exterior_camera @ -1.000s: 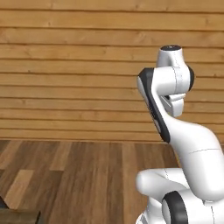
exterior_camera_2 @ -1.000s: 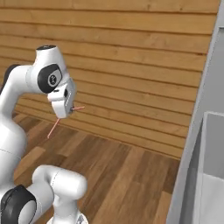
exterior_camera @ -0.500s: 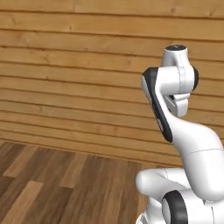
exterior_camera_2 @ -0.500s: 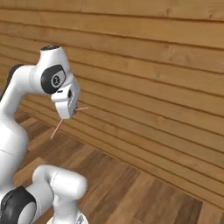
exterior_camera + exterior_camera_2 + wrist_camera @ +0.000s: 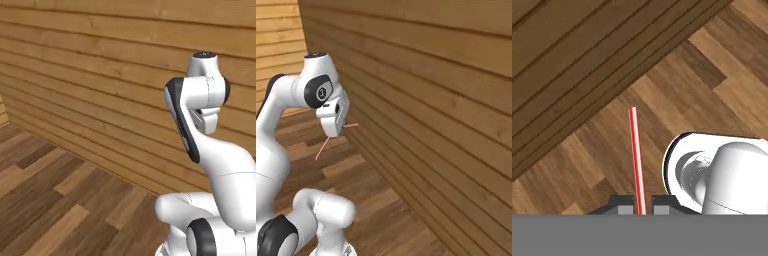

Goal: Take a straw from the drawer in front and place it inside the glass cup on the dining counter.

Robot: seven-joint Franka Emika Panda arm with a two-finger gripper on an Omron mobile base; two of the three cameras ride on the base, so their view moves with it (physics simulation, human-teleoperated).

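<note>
a: left base view first. what's there?
b: the white arm rises from about 4 o'clock, its hand folded up near 2 o'clock. behind it runs a wood plank wall, with a plank floor at 7 o'clock. i can't see the fingers from this side.

a: right base view?
b: the arm comes up from 8 o'clock. the gripper sits just left of centre, pointing down, and the straw slants out of it toward 8 o'clock. a short red bit pokes out toward 3 o'clock, the bent end. the wall fills the right half.

a: hand view?
b: the two dark tips at 6 o'clock are clenched on the straw, which runs straight up toward 12 o'clock over the floor. the wall crosses the upper left.
</note>
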